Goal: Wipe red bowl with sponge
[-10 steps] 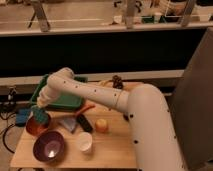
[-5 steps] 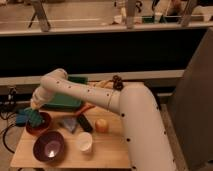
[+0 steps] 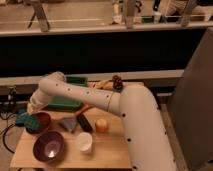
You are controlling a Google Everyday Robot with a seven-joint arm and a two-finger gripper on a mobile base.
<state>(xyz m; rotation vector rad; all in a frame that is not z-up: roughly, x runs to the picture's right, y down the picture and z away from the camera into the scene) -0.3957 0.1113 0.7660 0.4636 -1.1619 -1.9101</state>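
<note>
The red bowl (image 3: pixel 44 120) sits at the left of the wooden table (image 3: pixel 107 150). The teal-green sponge (image 3: pixel 31 123) is at the bowl's left rim, partly over it. My gripper (image 3: pixel 34 111) is at the end of the white arm, directly above the sponge and the bowl's left edge. It is holding the sponge by its edge.
A flat blue block (image 3: pixel 21 119) lies left of the sponge. A larger purple bowl (image 3: pixel 48 146), a white cup (image 3: pixel 84 142), an orange object (image 3: pixel 101 125), a grey-blue wedge (image 3: pixel 67 123) and a dark bar (image 3: pixel 83 123) stand nearby. A green tray (image 3: pixel 67 104) sits behind.
The arm's end has swung left and down, from above the bowl's middle to its left rim. The sponge now shows at the bowl's left edge.
</note>
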